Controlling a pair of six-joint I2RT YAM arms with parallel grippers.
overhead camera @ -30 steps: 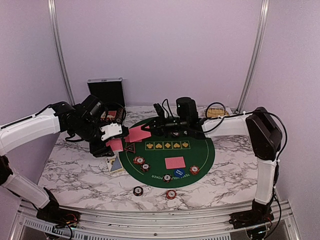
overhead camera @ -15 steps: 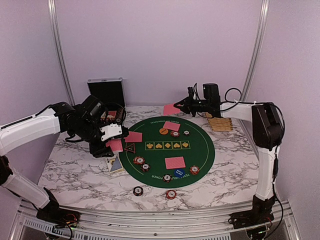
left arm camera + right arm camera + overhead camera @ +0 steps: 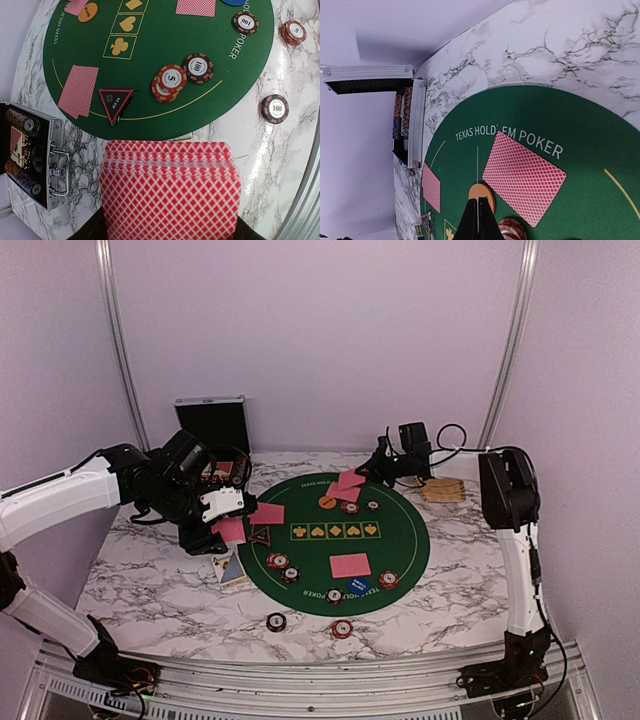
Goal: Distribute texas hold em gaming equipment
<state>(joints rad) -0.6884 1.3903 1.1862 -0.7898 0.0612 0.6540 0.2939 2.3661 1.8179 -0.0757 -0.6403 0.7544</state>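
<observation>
Left gripper: your left gripper (image 3: 226,522) clamps the deck (image 3: 170,192) by its long sides, above the left rim of the mat (image 3: 400,540).
Right gripper: your right gripper (image 3: 478,220) hangs over the mat's far side with its jaws pressed together. You cannot tell whether a card sits edge-on between them.
Far card: one card (image 3: 524,176) lies face down just under the printed title, beside the orange button (image 3: 481,191). The top view shows two pink shapes overlapping there.
Other cards: a left card (image 3: 78,91) and a near card (image 3: 350,565) lie face down on the mat.
Chips: a chip stack (image 3: 170,82) stands beside the marker (image 3: 116,102). Two loose chips (image 3: 276,621) lie off the mat on the surface (image 3: 150,580).
Stage: probably mid-deal, with that far seat being served.
Risk, drop: if you do hold a card, releasing it from height may let it flutter onto the far card or the button.
Risk, sweep: your right fingertips are low, so a sideways move could scatter the button and the chips near it.
Risk, deck: only side pressure holds it. A nudge from the right arm reaching in could spill cards over the marker and chip stack below.
Risk, double pick: pinching the deck's edge may lift several cards.
Risk, clutter: the case (image 3: 212,425) and basket (image 3: 443,488) sit close to your elbows.
</observation>
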